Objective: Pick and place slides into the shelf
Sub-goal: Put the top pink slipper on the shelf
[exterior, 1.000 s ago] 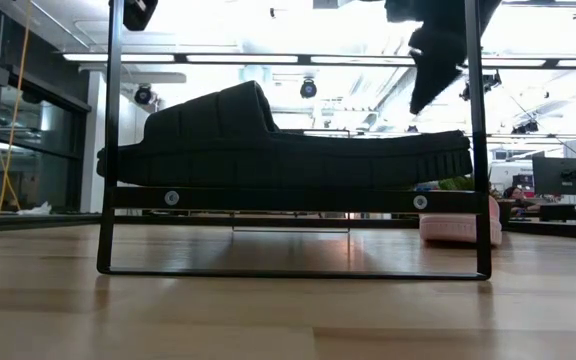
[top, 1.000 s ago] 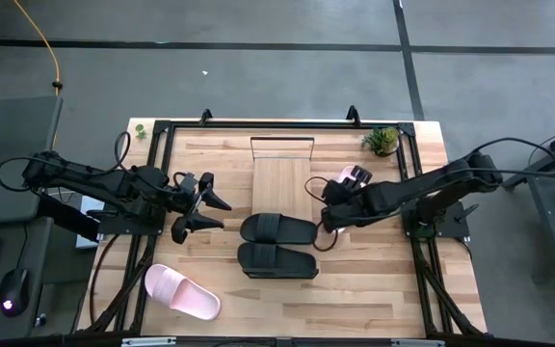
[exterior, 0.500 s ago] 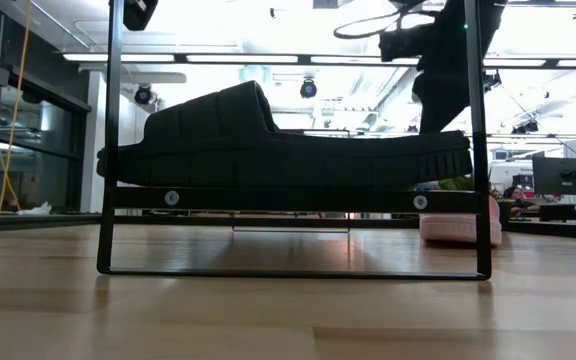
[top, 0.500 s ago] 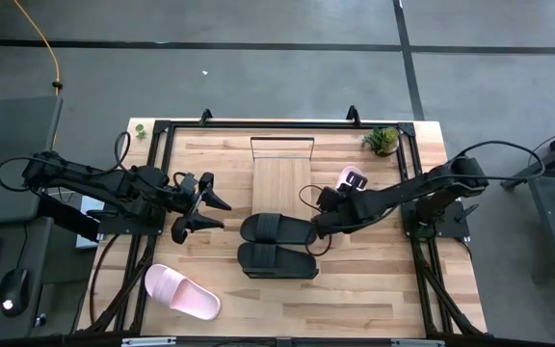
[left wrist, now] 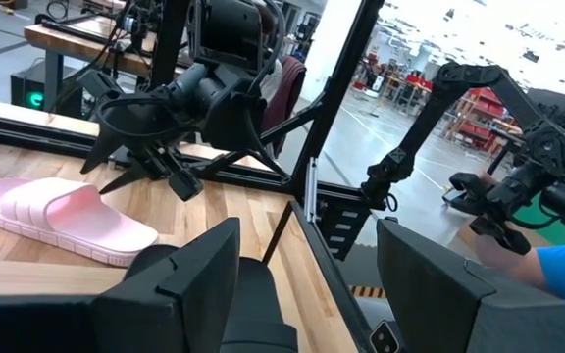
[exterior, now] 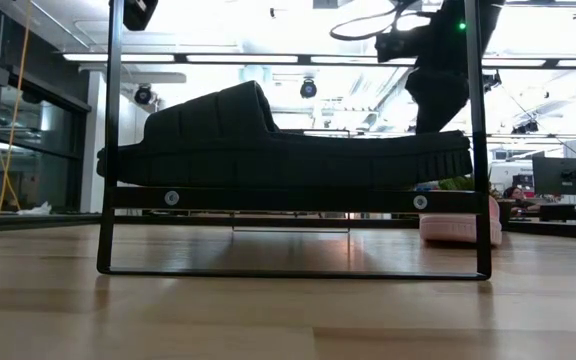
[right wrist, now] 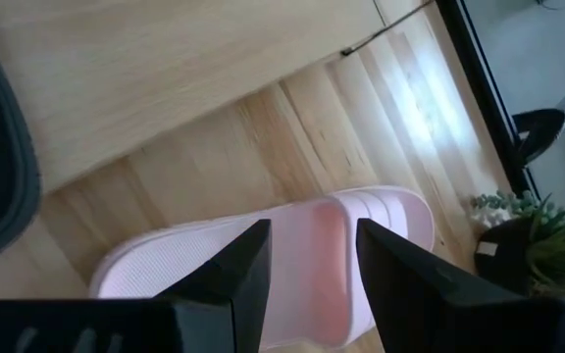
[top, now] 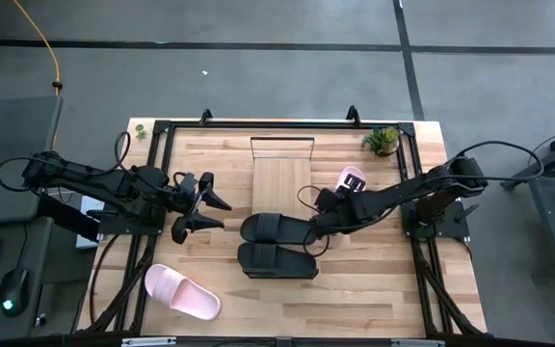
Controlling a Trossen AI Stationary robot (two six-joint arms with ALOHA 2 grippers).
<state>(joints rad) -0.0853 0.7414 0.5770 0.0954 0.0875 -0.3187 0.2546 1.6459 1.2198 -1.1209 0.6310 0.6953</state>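
Surface (top: pixel 374 280): plank top, black frame round it, seen from above.

Shelf (top: pixel 282 183): light-wood board at centre, running from 12 o'clock toward the middle, wire frame at its 12 o'clock end. In the low view a black wire frame stands in front of the camera with a black slide resting across it.

Slides, four:
- upper black slide (top: pixel 277 228) lies at the 6 o'clock end of the shelf board, long axis across it.
- lower black slide (top: pixel 277 260) sits just beside it on the 6 o'clock side, parallel.
- near pink slide (top: pixel 181 291) lies on the surface at 7 o'clock, well apart from the others, tilted.
- far pink slide (top: pixel 351 178) lies at 2 o'clock of the shelf, partly under my right arm.

My right hand (top: pixel 318 224): at the 3 o'clock end of the upper black slide, arm reaching in from 3 o'clock. Fingers (right wrist: pixel 233 275) are spread, nothing between them; wrist view looks down past them onto the far pink slide (right wrist: pixel 312 245) and the board edge.

My left hand (top: pixel 205 207): hovers over the surface at 9 o'clock of the shelf, clear of every slide. Fingers (left wrist: pixel 204 279) spread wide, holding nothing.

Small potted plant (top: pixel 383 141) at the 1 o'clock corner of the surface.
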